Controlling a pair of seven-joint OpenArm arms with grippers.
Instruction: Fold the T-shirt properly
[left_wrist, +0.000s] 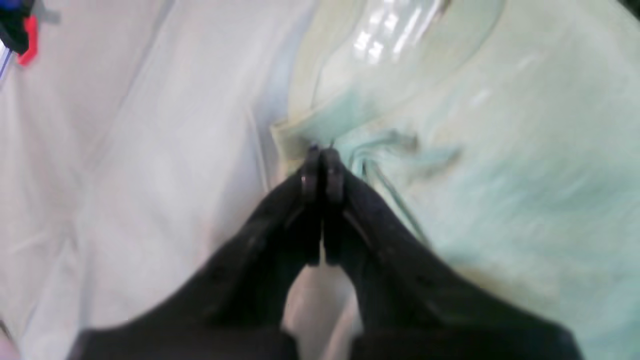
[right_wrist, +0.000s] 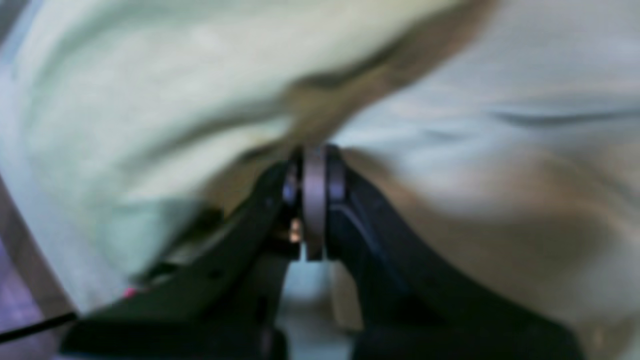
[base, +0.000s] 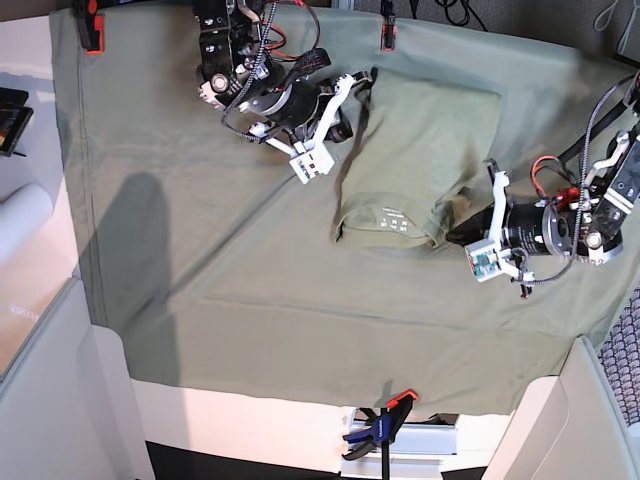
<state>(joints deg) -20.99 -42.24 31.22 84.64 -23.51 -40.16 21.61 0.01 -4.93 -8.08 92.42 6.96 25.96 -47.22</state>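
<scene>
Closest to me in the base view, the blue clamp (base: 375, 430) bites the near edge of the tablecloth (base: 200, 250), and the red ones (base: 387, 35) do the same along the far edge. My guess is that's so the cloth stays put on the surface while I drag a shirt across it.

Next up, my left fingers (base: 462, 230). In the left wrist view they (left_wrist: 320, 152) are pressed tight together with a bit of T-shirt (left_wrist: 500, 150) edge bunched right at the tips, so I'd call that pinched shut on the fabric. They sit at the shirt's near corner, next to the collar end where the little printed label (base: 393, 221) shows. Holding a corner like that makes sense if the next move is carrying it over for another fold.

My right fingers (right_wrist: 314, 155) are closed too, with a thin layer sandwiched between the pads, and pale green cloth hangs off them. It's very blurry, but I read that as gripping the shirt. In the base view they (base: 360, 85) sit at its far corner, so I've got two corners along the same stretch and can lift evenly instead of skewing it.

The T-shirt (base: 420, 160) itself lies right of centre on the surface, towards the far edge. It's already a compact rectangle, sleeves not sticking out, pale sage against the greyer cloth. Pretty flat, with some rumpling at the near end around my left fingers.
</scene>
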